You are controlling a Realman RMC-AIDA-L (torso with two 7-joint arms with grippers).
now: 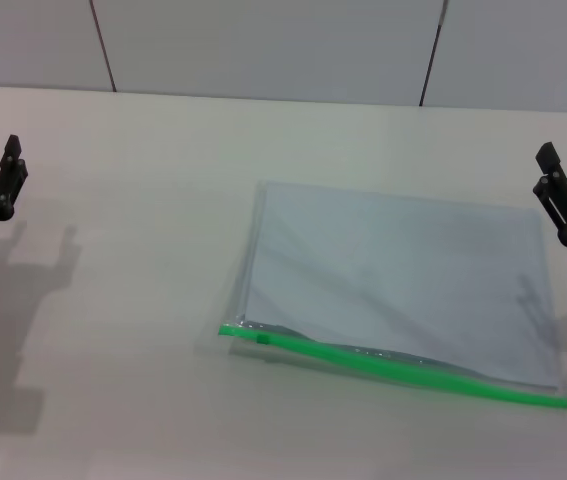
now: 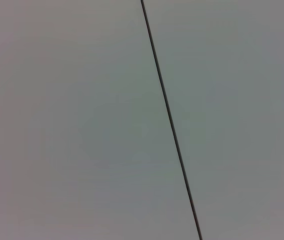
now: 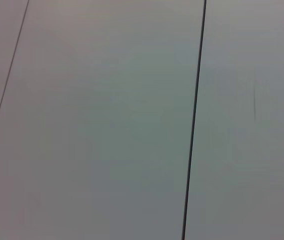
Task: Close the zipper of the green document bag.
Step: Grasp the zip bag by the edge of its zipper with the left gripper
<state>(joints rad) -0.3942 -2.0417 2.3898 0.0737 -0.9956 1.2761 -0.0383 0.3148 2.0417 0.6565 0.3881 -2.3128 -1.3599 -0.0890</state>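
My left gripper (image 1: 3, 175) and right gripper (image 1: 563, 195) are flanking the green document bag (image 1: 403, 290); both are open. The zipper (image 1: 393, 365) is running left-right, its slider (image 1: 262, 339) lying nearer my left.

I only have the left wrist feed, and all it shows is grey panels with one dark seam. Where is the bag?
Observer: The green document bag lies flat on the table, right of centre in the head view.
Operator: Which edge has the zipper?
Observer: The zipper runs along the bag's near edge, the one closest to the robot.
Operator: And the slider?
Observer: The slider sits near the zipper's left end. The left gripper and right gripper hang at the table's far sides, both clear of the bag.
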